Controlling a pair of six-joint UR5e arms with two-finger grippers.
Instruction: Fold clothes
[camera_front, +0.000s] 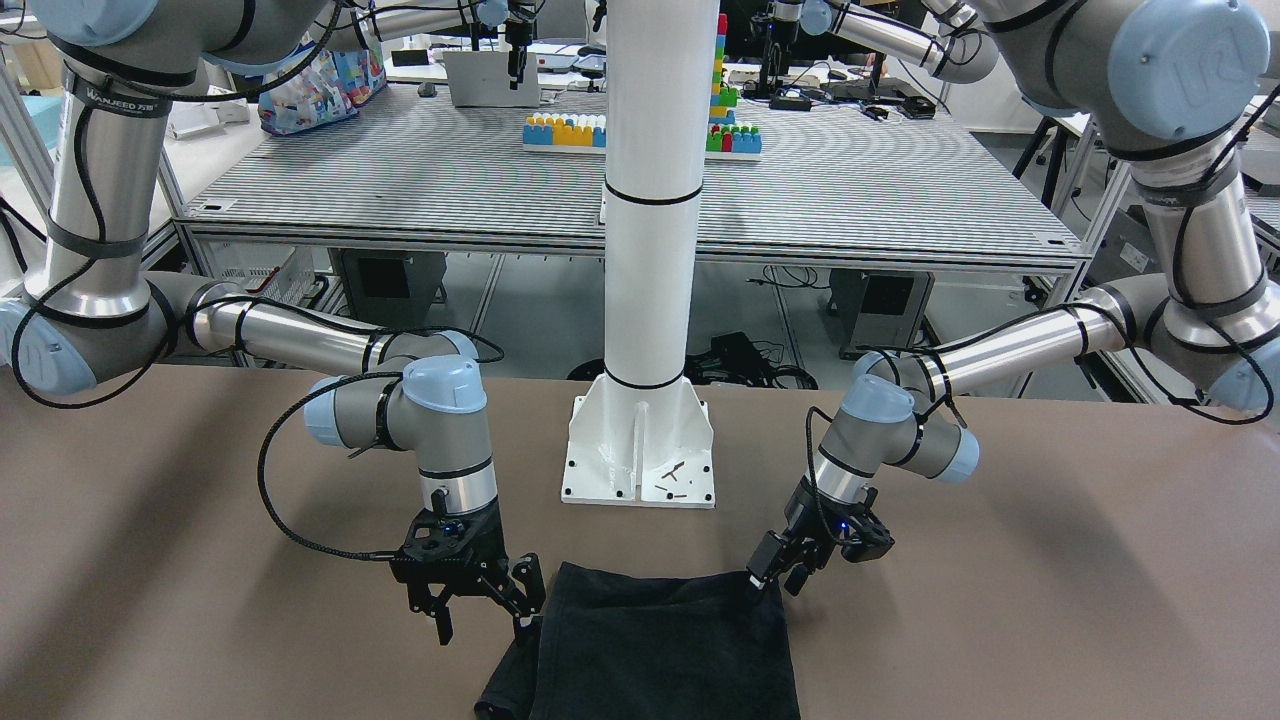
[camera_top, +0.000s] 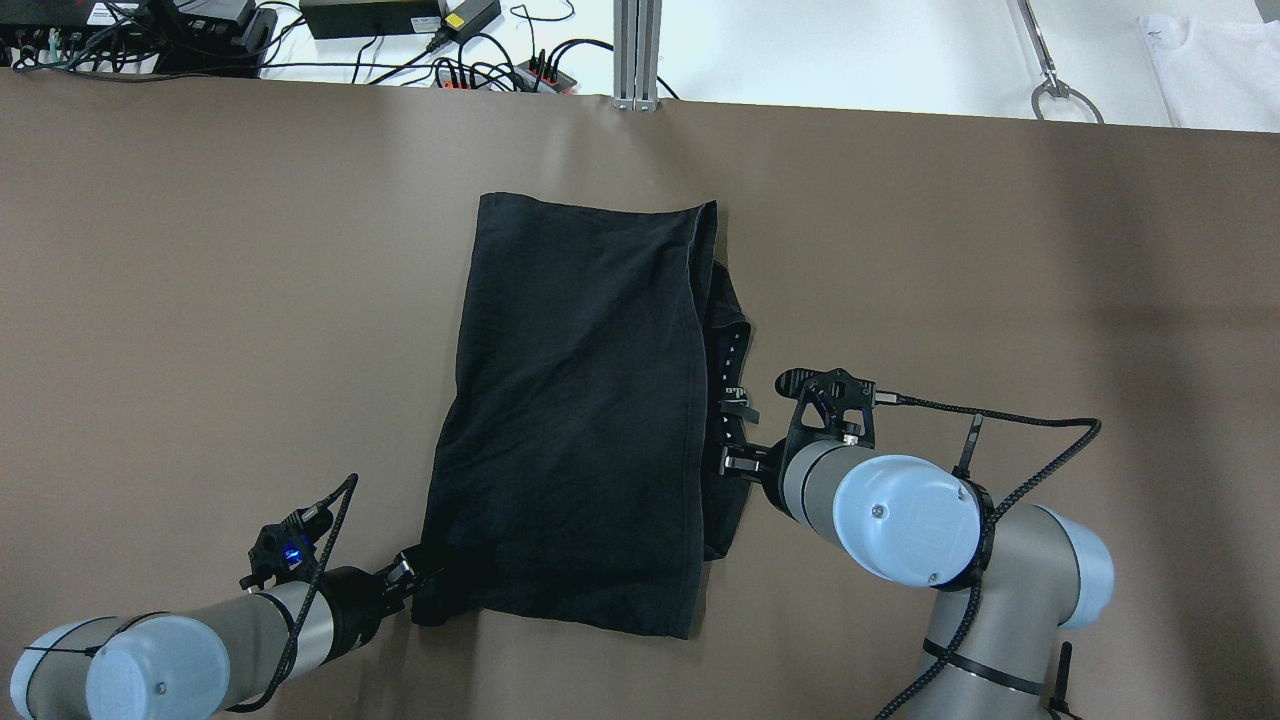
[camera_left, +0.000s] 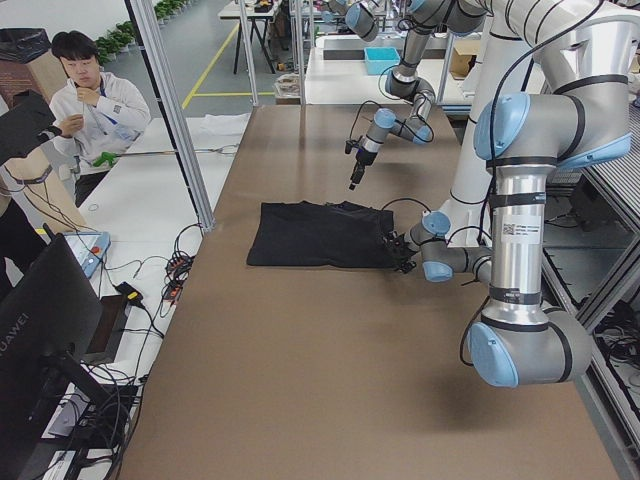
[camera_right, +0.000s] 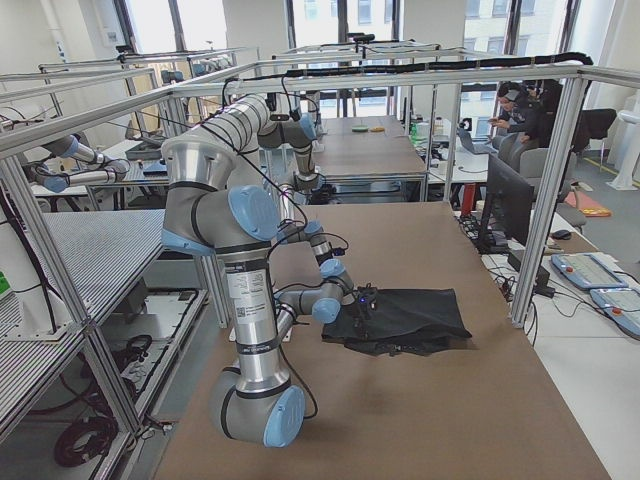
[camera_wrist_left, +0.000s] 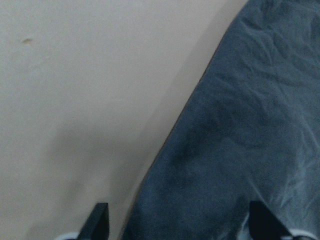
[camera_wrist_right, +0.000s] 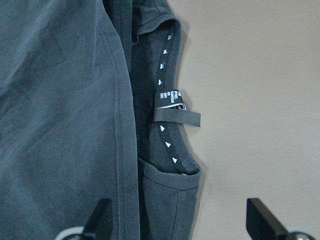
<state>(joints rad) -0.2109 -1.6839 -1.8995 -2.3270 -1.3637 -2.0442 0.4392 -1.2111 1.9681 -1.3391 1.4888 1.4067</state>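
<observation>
The black garment (camera_top: 570, 400) is laid mid-frame in the overhead view, long axis vertical. Its lower-left corner is met by the left gripper (camera_top: 415, 590), its right edge by the right gripper (camera_top: 733, 435) — both spread.

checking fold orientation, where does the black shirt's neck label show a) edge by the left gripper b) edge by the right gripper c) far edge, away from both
b, the neck label peeks out along the edge of the black shirt just in front of the open right gripper.
</observation>
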